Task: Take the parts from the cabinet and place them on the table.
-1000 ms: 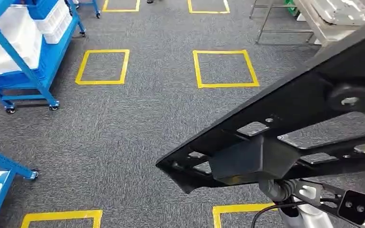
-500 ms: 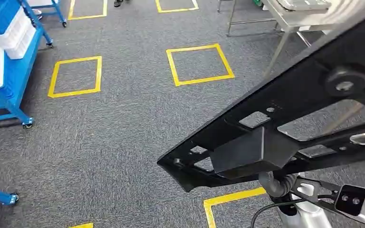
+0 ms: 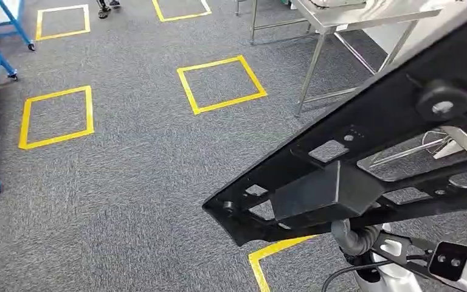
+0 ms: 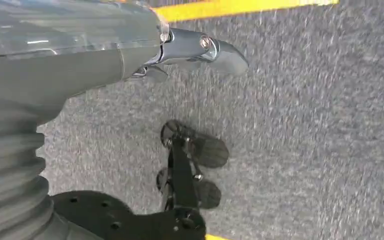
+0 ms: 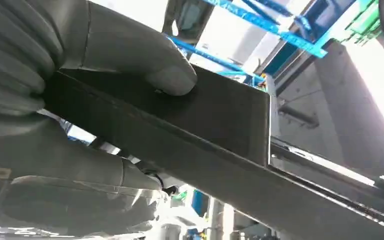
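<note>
Three views — head high, two wrists close.
Head looks down over carpet (image 3: 127, 170) and part (image 3: 365, 176); right wrist sits tight against that part; left wrist faces carpet.

1. Right hand (image 5: 105, 65): grey ribbed cover at the wrist, running into a thick, smooth, matte grey thumb with a rounded tip.
2. Right forearm shell below the thumb: grey, glossy, with bright reflections.
3. Left hand (image 4: 195, 50): grey ribbed cover, then a glossy grey-silver shell; a dark grey finger (image 4: 220, 52) with a round silver screw at its hinge and a blunt pointed tip.
4. Head view, right arm (image 3: 383, 274): silver-white cylindrical link, the hand's grey ribbed cover and bent thumb above it, thin black cable beside it.
5. Wrist camera (image 3: 459, 263): white box, black face, two round lenses, on a black cut-out bracket.
</note>
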Robot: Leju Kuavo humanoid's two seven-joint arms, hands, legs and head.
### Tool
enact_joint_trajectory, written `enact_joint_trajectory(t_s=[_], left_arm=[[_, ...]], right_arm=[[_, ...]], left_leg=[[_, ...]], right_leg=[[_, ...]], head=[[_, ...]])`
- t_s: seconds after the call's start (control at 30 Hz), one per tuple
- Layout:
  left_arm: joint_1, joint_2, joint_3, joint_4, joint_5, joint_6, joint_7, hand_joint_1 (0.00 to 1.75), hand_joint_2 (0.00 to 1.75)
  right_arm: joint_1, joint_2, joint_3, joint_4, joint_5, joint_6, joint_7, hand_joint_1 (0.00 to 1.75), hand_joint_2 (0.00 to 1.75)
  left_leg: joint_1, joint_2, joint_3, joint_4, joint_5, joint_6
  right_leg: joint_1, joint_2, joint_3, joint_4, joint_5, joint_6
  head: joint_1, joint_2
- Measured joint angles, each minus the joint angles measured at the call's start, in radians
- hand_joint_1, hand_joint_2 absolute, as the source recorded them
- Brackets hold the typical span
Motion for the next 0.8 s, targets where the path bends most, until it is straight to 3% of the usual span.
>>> enact_joint_trajectory(t_s=[0.03, 0.07, 0.13, 0.17, 0.2, 0.27, 0.3, 0.33, 0.37, 0.47, 0.5, 0.53, 0.57, 0.63, 0.67, 0.7, 0.73, 0.77, 0.8], left_arm=[[0.000, 0.000, 0.000, 0.000, 0.005, 0.004, 0.001, 0.00, 1.75], [0.002, 0.000, 0.001, 0.000, 0.011, 0.010, 0.004, 0.00, 1.75], [0.007, 0.000, 0.003, 0.000, 0.016, 0.021, 0.006, 0.00, 1.75], [0.007, 0.000, 0.004, 0.000, 0.019, 0.026, 0.008, 0.00, 1.75], [0.007, 0.000, 0.005, 0.000, 0.021, 0.029, 0.008, 0.00, 1.75], [0.006, -0.001, 0.005, 0.000, 0.024, 0.031, 0.007, 0.00, 1.75], [0.006, -0.003, 0.005, 0.000, 0.027, 0.031, 0.006, 0.00, 1.75], [0.006, -0.003, 0.006, 0.000, 0.029, 0.031, 0.005, 0.00, 1.75], [0.006, -0.006, 0.006, 0.000, 0.029, 0.031, 0.005, 0.00, 1.75], [0.005, -0.007, 0.006, 0.000, 0.025, 0.032, 0.004, 0.00, 1.75], [0.002, -0.007, 0.006, 0.000, 0.023, 0.032, 0.004, 0.00, 1.75], [0.001, -0.008, 0.006, 0.000, 0.023, 0.030, 0.001, 0.00, 1.75], [0.001, -0.009, 0.006, 0.000, 0.023, 0.027, 0.002, 0.00, 1.75], [0.006, -0.009, 0.006, 0.000, 0.023, 0.030, 0.003, 0.00, 1.75], [0.009, -0.009, 0.006, 0.000, 0.023, 0.033, 0.008, 0.00, 1.75], [0.010, -0.009, 0.006, 0.000, 0.024, 0.037, 0.013, 0.00, 1.75], [0.010, -0.010, 0.006, 0.000, 0.026, 0.038, 0.014, 0.00, 1.75], [0.008, -0.010, 0.006, 0.000, 0.026, 0.038, 0.014, 0.00, 1.75], [0.008, -0.009, 0.006, 0.000, 0.026, 0.039, 0.016, 0.00, 1.75]], right_arm=[[-0.007, 0.001, 0.003, 0.001, 0.003, 0.000, 0.000, 1.75, 1.75], [-0.014, 0.001, 0.008, 0.003, 0.005, -0.004, 0.000, 1.75, 1.75], [-0.017, 0.002, 0.021, 0.011, 0.006, -0.019, 0.000, 1.75, 1.75], [-0.019, 0.002, 0.025, 0.016, 0.005, -0.024, 0.000, 1.75, 1.75], [-0.021, 0.002, 0.028, 0.020, 0.002, -0.028, 0.000, 1.75, 1.75], [-0.028, 0.002, 0.030, 0.026, -0.010, -0.029, 0.000, 1.75, 1.75], [-0.034, 0.002, 0.031, 0.028, -0.016, -0.028, 0.000, 1.75, 1.75], [-0.041, 0.002, 0.031, 0.031, -0.021, -0.024, 0.000, 1.75, 1.75], [-0.049, 0.002, 0.032, 0.035, -0.023, -0.015, 0.000, 1.75, 1.75], [-0.052, 0.002, 0.032, 0.048, -0.011, 0.026, 0.000, 1.75, 1.75], [-0.051, 0.002, 0.032, 0.052, -0.009, 0.031, 0.000, 1.75, 1.75], [-0.057, 0.002, 0.034, 0.055, -0.008, 0.031, 0.000, 1.75, 1.75], [-0.063, 0.002, 0.038, 0.060, -0.007, 0.024, 0.000, 1.75, 1.75], [-0.066, -0.001, 0.045, 0.070, -0.014, 0.007, 0.000, 1.75, 1.75], [-0.067, -0.001, 0.048, 0.075, -0.018, -0.002, 0.000, 1.75, 1.75], [-0.069, -0.001, 0.054, 0.081, -0.021, -0.007, 0.000, 1.75, 1.75], [-0.071, -0.001, 0.057, 0.084, -0.022, -0.014, 0.000, 1.75, 1.75], [-0.073, -0.001, 0.058, 0.087, -0.023, -0.017, 0.000, 1.75, 1.75], [-0.074, -0.001, 0.060, 0.090, -0.025, -0.018, 0.000, 1.75, 1.75]], left_leg=[[0.000, 0.006, 0.000, -0.002, 0.001, 0.003], [-0.001, 0.017, -0.001, -0.002, 0.000, 0.006], [-0.005, 0.039, -0.002, -0.001, -0.002, 0.009], [-0.005, 0.050, -0.002, -0.001, -0.003, 0.009], [-0.006, 0.060, -0.001, -0.001, -0.005, 0.008], [-0.006, 0.078, 0.005, 0.000, -0.010, 0.004], [-0.007, 0.085, 0.010, 0.000, -0.012, 0.001], [-0.011, 0.091, 0.013, 0.000, -0.016, -0.004], [-0.016, 0.100, 0.012, 0.003, -0.020, -0.011], [-0.018, 0.137, 0.022, -0.004, -0.025, -0.024], [-0.016, 0.126, 0.021, 0.001, -0.035, -0.033], [-0.013, 0.080, 0.014, 0.031, -0.056, -0.037], [-0.012, 0.050, -0.018, 0.099, -0.096, -0.039], [-0.011, 0.031, -0.102, 0.269, -0.167, -0.043], [-0.011, 0.030, -0.129, 0.315, -0.172, -0.043], [-0.011, 0.030, -0.135, 0.316, -0.155, -0.043], [-0.011, 0.030, -0.121, 0.269, -0.114, -0.042], [-0.009, 0.025, -0.088, 0.187, -0.061, -0.041], [-0.006, 0.003, -0.049, 0.093, -0.010, -0.039]], right_leg=[[0.005, -0.045, -0.022, 0.041, -0.030, 0.003], [0.003, -0.069, -0.055, 0.110, -0.069, 0.007], [-0.003, -0.089, -0.130, 0.263, -0.131, 0.013], [-0.004, -0.093, -0.150, 0.302, -0.135, 0.014], [-0.006, -0.095, -0.144, 0.287, -0.114, 0.014], [-0.005, -0.109, -0.069, 0.143, -0.032, 0.008], [-0.001, -0.139, -0.021, 0.054, 0.006, 0.001], [0.011, -0.206, 0.008, -0.005, 0.001, -0.009], [0.019, -0.199, 0.008, -0.013, 0.000, -0.015], [0.021, -0.160, 0.002, -0.014, 0.000, -0.025], [0.008, -0.149, 0.009, -0.024, 0.007, -0.033], [0.008, -0.140, 0.010, -0.026, 0.007, -0.037], [0.008, -0.129, 0.010, -0.026, 0.008, -0.041], [0.010, -0.104, 0.009, -0.025, 0.006, -0.045], [0.010, -0.090, 0.009, -0.024, 0.006, -0.045], [0.010, -0.076, 0.010, -0.023, 0.006, -0.045], [0.009, -0.060, 0.011, -0.020, 0.005, -0.044], [0.009, -0.047, 0.013, -0.018, 0.003, -0.041], [0.008, -0.035, 0.014, -0.013, 0.000, -0.037]], head=[[0.000, 0.000], [0.000, 0.000], [0.000, 0.000], [0.000, 0.000], [0.000, 0.000], [0.000, 0.000], [0.000, 0.000], [0.000, 0.000], [0.000, 0.000], [0.000, 0.000], [0.000, 0.000], [0.000, 0.000], [0.000, 0.000], [0.000, 0.000], [0.000, 0.000], [0.000, 0.000], [0.000, 0.000], [0.000, 0.000], [0.000, 0.000]])
